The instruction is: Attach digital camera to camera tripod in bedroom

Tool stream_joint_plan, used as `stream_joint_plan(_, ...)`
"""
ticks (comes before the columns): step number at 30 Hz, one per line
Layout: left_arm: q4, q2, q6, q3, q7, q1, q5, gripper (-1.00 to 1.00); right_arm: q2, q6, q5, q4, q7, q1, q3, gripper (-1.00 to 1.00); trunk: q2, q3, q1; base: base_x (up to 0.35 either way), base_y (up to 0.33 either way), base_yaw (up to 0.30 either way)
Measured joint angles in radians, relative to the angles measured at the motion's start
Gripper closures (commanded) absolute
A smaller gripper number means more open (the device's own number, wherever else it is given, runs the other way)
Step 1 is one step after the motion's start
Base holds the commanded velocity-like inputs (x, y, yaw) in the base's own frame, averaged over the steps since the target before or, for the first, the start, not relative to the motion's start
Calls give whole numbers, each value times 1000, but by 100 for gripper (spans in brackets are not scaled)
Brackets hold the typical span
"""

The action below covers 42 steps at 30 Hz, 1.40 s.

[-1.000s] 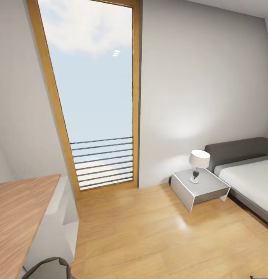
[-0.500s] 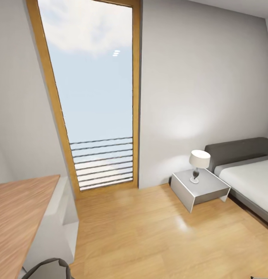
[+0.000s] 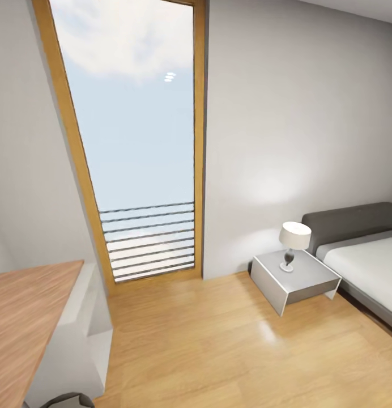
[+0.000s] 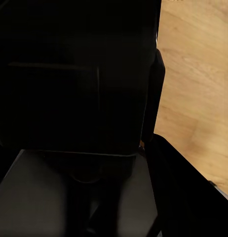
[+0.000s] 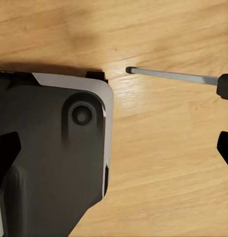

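Note:
The digital camera is out of view, but a leg of the camera tripod shows. The head view looks into the bedroom: light wood floor (image 3: 218,351), sloped pale walls and a tall wood-framed window (image 3: 136,141). A dark piece of my left arm (image 3: 65,400) peeks in at that view's lower edge. In the left wrist view, black robot parts (image 4: 74,98) hang over the floor, too dark to make out fingers. In the right wrist view, two black shapes (image 5: 225,86) sit at the picture's edge. The tripod's thin silver leg (image 5: 173,75) runs from one of them over the floor.
A grey nightstand (image 3: 295,280) with a white-shaded lamp (image 3: 293,241) stands beside the grey-framed white bed (image 3: 371,266) at the right. A wooden desk top (image 3: 26,317) on a white base fills the lower left. My black base (image 5: 50,148) shows above the floor.
The whole head picture has shifted slightly, so the camera has moved. Nothing in the room has moved.

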<state>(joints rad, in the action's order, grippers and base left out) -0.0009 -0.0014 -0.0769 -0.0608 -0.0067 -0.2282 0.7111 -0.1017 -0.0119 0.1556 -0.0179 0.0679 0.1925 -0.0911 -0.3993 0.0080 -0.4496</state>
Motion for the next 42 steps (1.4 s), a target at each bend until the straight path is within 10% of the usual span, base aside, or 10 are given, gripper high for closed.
stream_joint_plan(42, 0, -1, 1, 0, 0, 0, 0, 100, -1, 2, 0, 0, 2, 0, 3, -100, 0, 0, 0, 7, 0, -58)
